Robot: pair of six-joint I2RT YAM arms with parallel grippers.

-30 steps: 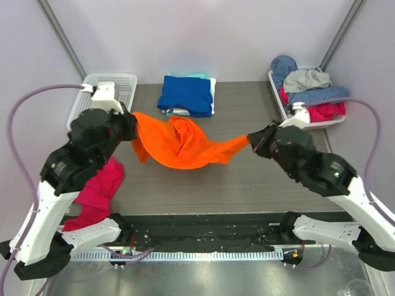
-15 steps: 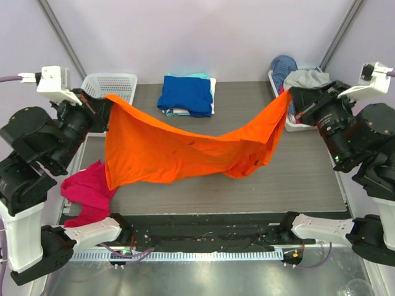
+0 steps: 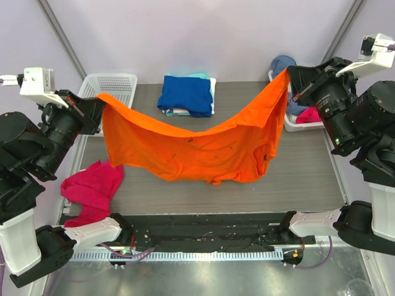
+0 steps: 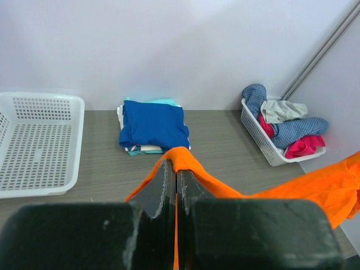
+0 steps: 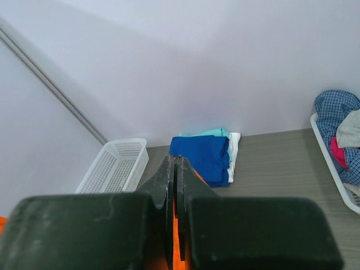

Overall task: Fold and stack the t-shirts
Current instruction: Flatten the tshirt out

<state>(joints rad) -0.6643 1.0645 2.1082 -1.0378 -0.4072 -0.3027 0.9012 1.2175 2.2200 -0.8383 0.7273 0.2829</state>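
The left gripper (image 3: 100,100), fingers pressed together, pinches one corner of the orange t-shirt (image 3: 203,151). The shirt hangs spread between both grippers, sagging mid-span, with a few dark specks, over the grey table (image 3: 296,179). The right gripper (image 3: 290,79) clamps the opposite corner. Beyond both, a blue-topped folded stack (image 3: 186,95) lies near the pale wall (image 3: 203,37).

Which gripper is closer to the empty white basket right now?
Left. The left gripper, pinching the orange t-shirt, is right by the white basket; the right gripper holds the shirt's other end on the opposite side.
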